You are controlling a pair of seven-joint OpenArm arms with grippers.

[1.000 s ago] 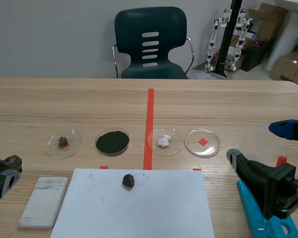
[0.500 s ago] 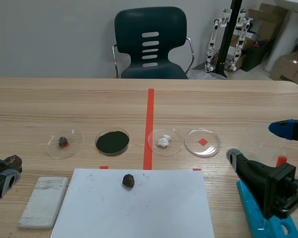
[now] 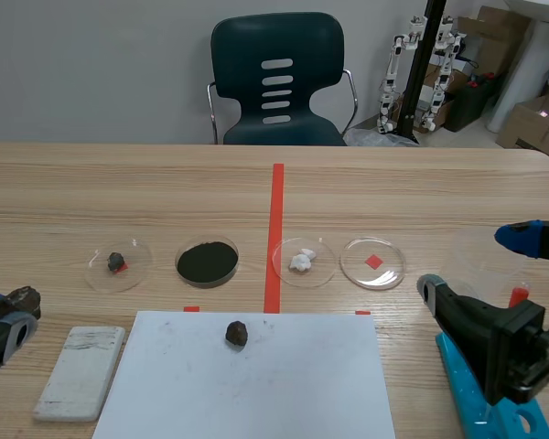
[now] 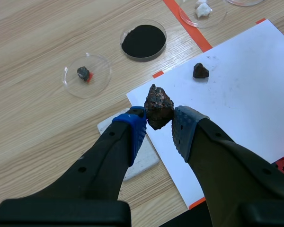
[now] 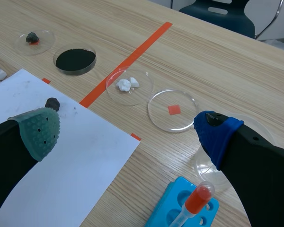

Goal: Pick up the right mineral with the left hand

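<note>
**Left pincer (image 4: 159,124) pinching a rock, lifted off the table**

I am pinching a jagged reddish-brown rock (image 4: 158,105) between the two blue pads of my left pincer. It is hanging clear of the wooden table (image 3: 439,192) on my left side, near the white slab (image 3: 80,370). My right pincer (image 5: 127,134) is sitting low on the right, spread wide and holding nothing.

A white sheet of paper (image 3: 284,384) is lying in front of me, with the slab just beside its left edge and a blue rack (image 3: 471,393) off to its right. Beyond the paper four clear dishes are standing in a row. One is holding black powder (image 3: 207,262), one white lumps (image 3: 302,261), one only a red square (image 3: 373,262), and one a small dark stone (image 3: 116,263). Another dark stone (image 3: 236,333) is lying alone on the paper.

I am judging the pick-up as done or nearly done, since the rock is already off the surface. The next move is calling for a steady squeeze. The pads are catching only the rock's narrow lower part on uneven faces, so it could twist out.

In the scene view the picture's edge is cutting off most of my left pincer. My right arm is covering much of the rack. I cannot tell whether the rock I am holding is the mineral that was meant.
</note>
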